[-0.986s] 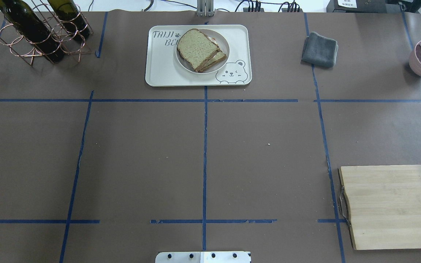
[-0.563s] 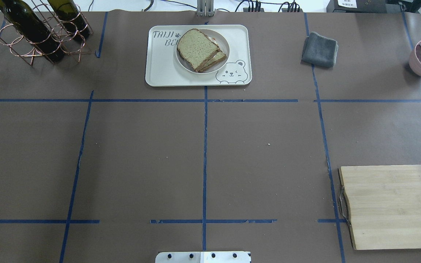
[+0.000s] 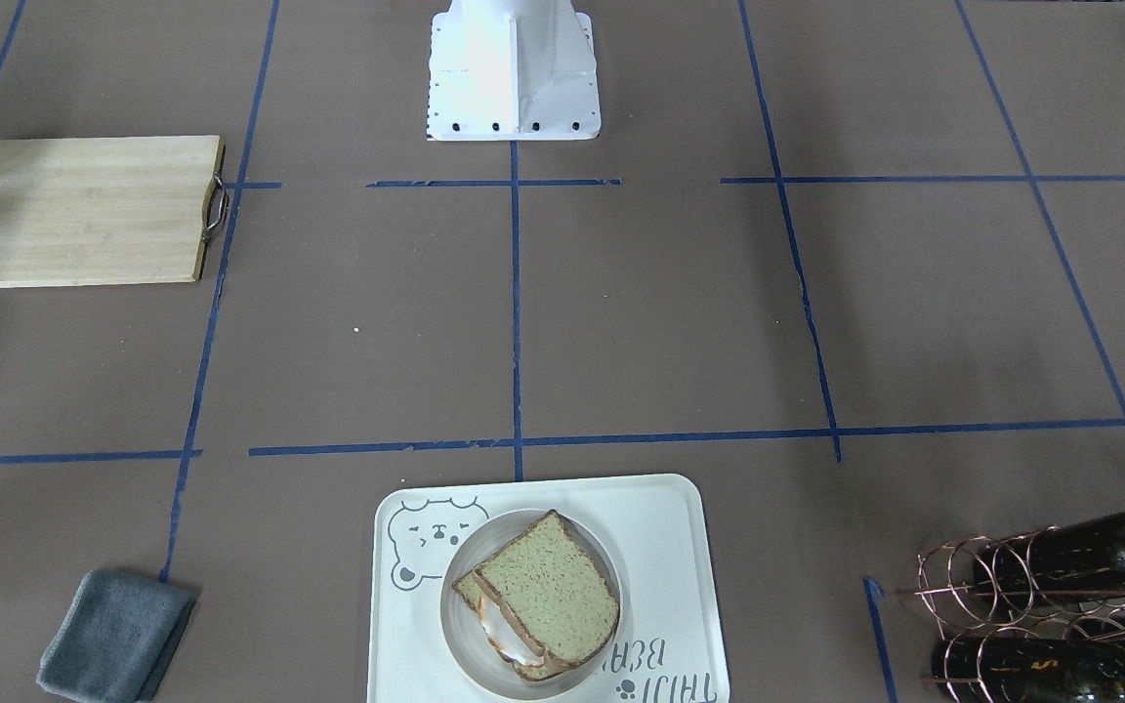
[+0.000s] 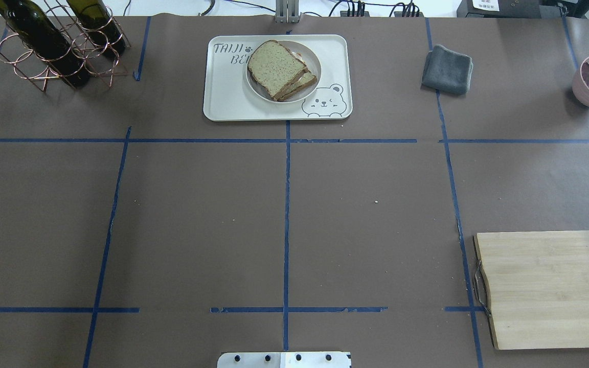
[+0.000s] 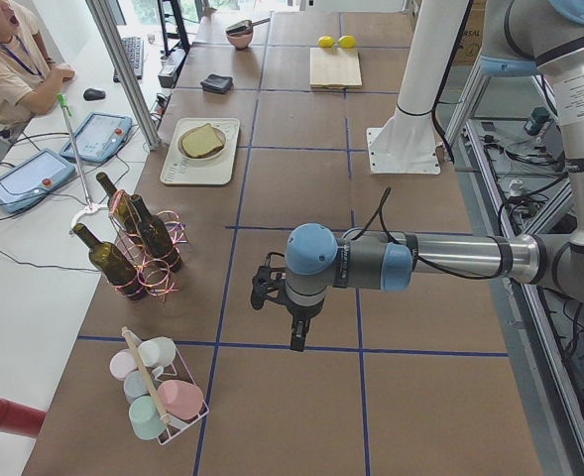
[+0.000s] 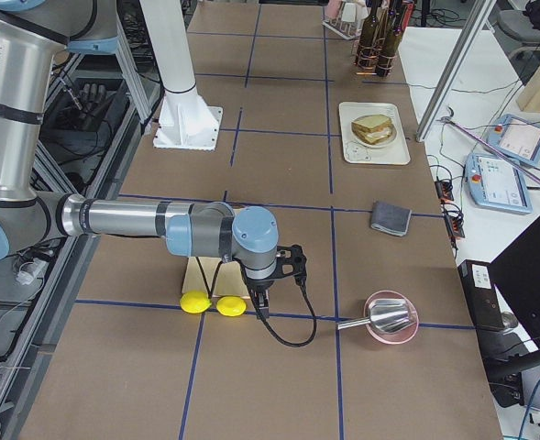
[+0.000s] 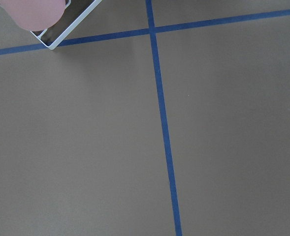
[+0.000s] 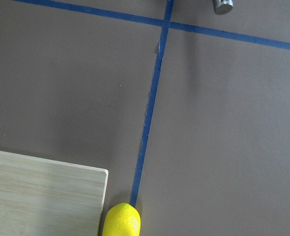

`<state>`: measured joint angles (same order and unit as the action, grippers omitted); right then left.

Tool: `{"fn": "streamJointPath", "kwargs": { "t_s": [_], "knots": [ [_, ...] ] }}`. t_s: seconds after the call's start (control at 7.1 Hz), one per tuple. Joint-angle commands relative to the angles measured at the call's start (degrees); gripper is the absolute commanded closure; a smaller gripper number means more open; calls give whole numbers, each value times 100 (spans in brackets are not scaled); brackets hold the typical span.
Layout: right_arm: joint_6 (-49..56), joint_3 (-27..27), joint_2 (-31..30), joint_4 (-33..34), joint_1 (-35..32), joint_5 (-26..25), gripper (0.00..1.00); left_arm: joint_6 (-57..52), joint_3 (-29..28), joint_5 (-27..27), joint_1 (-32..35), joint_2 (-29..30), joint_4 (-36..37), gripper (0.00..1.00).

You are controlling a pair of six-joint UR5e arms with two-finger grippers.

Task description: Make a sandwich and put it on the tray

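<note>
Brown-crusted wholegrain sandwich [image 4: 276, 66], slices offset, on cream bear-face tray [image 4: 223, 97]; knock cd slide them. Can't tell if left gripper [image 5: 294, 343], right gripper [image 6: 257, 309] spread.

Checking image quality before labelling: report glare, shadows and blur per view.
Front-facing view: the white robot base is partly blown out by glare. Overhead view: even light, soft shadows, the sandwich sharp. Right wrist view: the lemon crisp, cut by the bottom edge.
</note>
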<state>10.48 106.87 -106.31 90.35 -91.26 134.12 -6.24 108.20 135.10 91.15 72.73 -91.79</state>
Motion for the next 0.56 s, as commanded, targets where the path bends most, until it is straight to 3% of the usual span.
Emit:
{"fn": "streamJointPath", "kwargs": {
  "t_s": [0.0,0.42],
  "knots": [
    [68,27,14,-9,-6,9,0,0,-9,-2,8,-22,-6,0],
    [51,0,31,0,2,9,0,-9,8,33,-1,31,-15,0]
  ]
}}
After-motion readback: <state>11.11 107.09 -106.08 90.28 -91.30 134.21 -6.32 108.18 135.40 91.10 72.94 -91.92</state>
